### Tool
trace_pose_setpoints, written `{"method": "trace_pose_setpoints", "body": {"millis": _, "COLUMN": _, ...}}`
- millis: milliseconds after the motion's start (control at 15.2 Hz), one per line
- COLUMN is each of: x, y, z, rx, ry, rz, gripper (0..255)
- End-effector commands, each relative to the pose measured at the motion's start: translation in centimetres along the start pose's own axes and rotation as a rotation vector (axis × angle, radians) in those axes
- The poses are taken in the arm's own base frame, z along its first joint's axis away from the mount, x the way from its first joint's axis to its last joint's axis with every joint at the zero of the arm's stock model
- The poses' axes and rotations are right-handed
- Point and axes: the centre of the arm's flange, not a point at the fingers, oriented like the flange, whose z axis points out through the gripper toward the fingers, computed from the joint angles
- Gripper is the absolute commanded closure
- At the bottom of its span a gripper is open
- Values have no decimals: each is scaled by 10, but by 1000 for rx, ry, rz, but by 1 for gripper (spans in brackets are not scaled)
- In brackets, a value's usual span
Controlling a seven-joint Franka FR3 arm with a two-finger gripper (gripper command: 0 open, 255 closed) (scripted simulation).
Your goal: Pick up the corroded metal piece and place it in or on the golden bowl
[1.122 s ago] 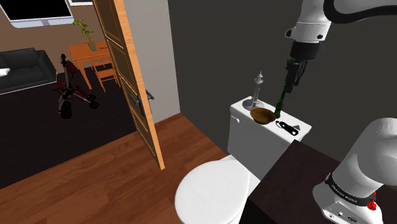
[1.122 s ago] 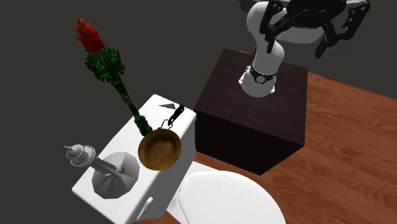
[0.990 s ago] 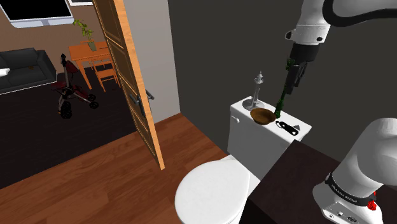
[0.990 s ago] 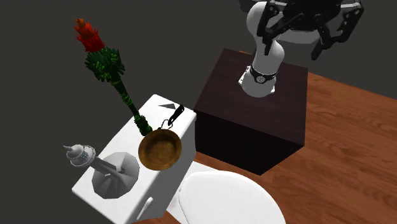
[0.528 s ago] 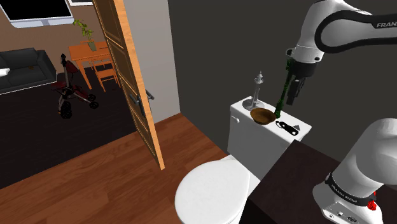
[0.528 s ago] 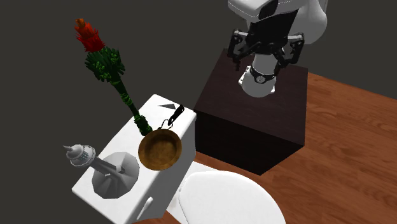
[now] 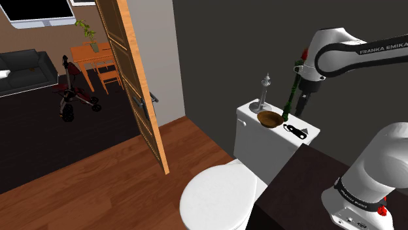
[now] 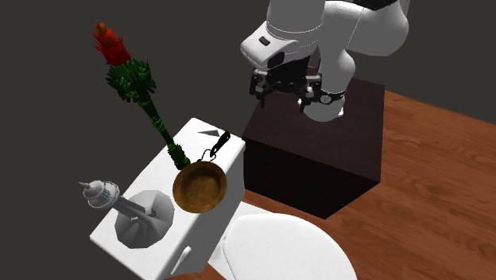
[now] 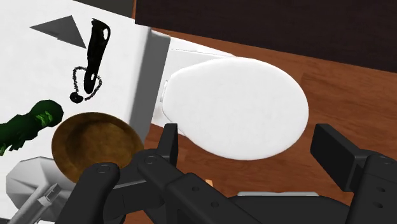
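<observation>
Over the stand's (image 8: 318, 151) edge nearest the toilet, the arm (image 7: 353, 55) is now far lower than a second ago. It has folded down from high overhead, and its wrist points down toward the toilet lid. The jaws are spread wide with nothing between them. In the wrist view they frame the lid (image 9: 235, 102) of the seat rather than the tank top, so this looks like the approach, with no grasp begun.

On the tank the bowl (image 8: 199, 188) sits at the front edge, about midway along. The metal piece (image 8: 216, 145), dark with a small chain, lies flat at the tank's stand-side end, just beside the bowl's rim and untouched. From here the jaws likely need to shift across over that end and line up with the piece's long body. The carry to the bowl should then be short.
</observation>
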Motion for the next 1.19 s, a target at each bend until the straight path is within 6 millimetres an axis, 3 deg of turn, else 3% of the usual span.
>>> {"method": "trace_pose_setpoints", "body": {"millis": 0, "x": -2, "y": 15, "z": 20, "rx": -7, "ry": 4, "rz": -12, "gripper": 0}}
{"method": "trace_pose_setpoints", "body": {"millis": 1122, "x": -9, "y": 162, "z": 182, "rx": -61, "ry": 19, "rz": -95, "gripper": 0}}
